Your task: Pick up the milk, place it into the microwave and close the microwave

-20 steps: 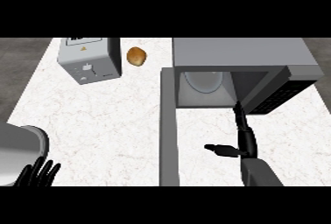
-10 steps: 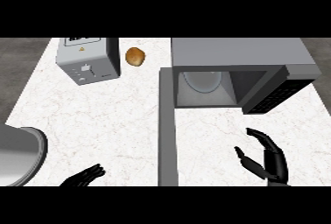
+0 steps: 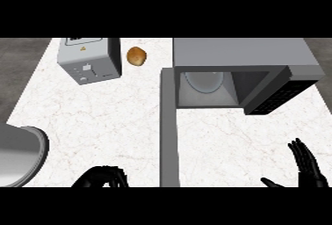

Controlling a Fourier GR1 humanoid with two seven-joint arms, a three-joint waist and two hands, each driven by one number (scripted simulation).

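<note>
Right robot hand (image 3: 307, 166) near right, upright, fingers straight, empty. Left robot hand (image 3: 100, 179) at near edge, fingers curled, empty. Boxy grey microwave (image 3: 240, 70) open on marbled white counter (image 3: 103, 114). Milk unseen.

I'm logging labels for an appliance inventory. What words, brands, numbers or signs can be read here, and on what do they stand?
No text can be read.
Toaster: a small orange triangular sign and tiny marks on its top, a dark strip at its far edge; all too small to read.
Microwave: a dark grid panel on its right side, no legible labels.
Bread roll: no marking.
</note>
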